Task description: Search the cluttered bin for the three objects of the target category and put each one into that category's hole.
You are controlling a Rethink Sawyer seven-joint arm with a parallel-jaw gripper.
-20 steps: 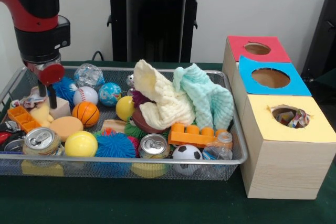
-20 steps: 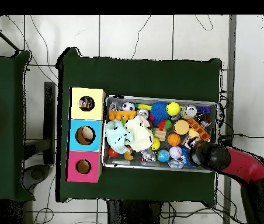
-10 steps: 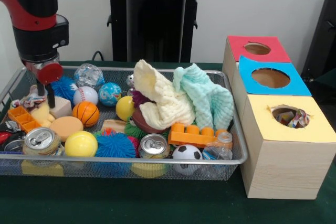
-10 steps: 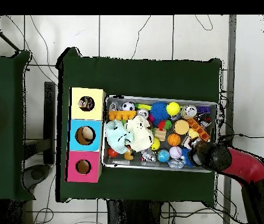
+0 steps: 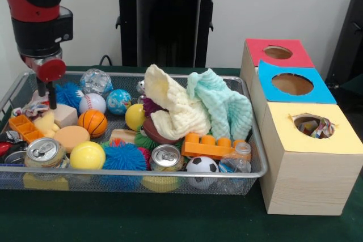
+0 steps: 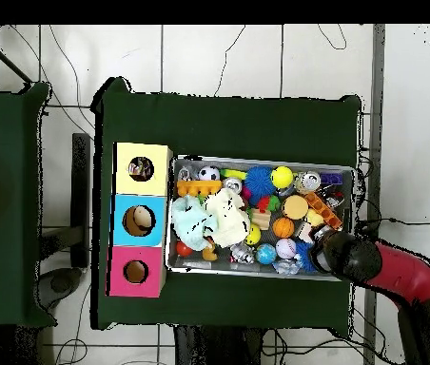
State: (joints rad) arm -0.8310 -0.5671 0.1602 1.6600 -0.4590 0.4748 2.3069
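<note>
Your tool (image 5: 50,97) hangs at the upper left of the front view, over the left end of the wire-mesh metal bin (image 5: 258,165). Its dark tips point down above the pale foam block (image 5: 63,115) and touch nothing; they are parted, and nothing is in them.

The task does not name the category, so settle that first. If it is balls, the nearest candidates sit just right of the tool: the white baseball (image 5: 92,103), the orange mini basketball (image 5: 92,123) and the plain yellow ball (image 5: 87,156) toward the lower left. Pick one standing clear of its neighbours. Descend straight down over its centre, since a round toy will squirt sideways if you close off-centre.

Mind the bin's left and far rims, both near the tool; there is little side room there. The silver drink can (image 5: 44,151) stands close to the yellow ball and could tip.

Moving right, the cream cloth (image 5: 173,106) and the mint-green cloth (image 5: 224,106) pile highest in the bin. Lift well above them before you cross to the wooden box with red, blue and yellow tops (image 5: 309,168) at the right. The air over the bench between bin and box looks open.
</note>
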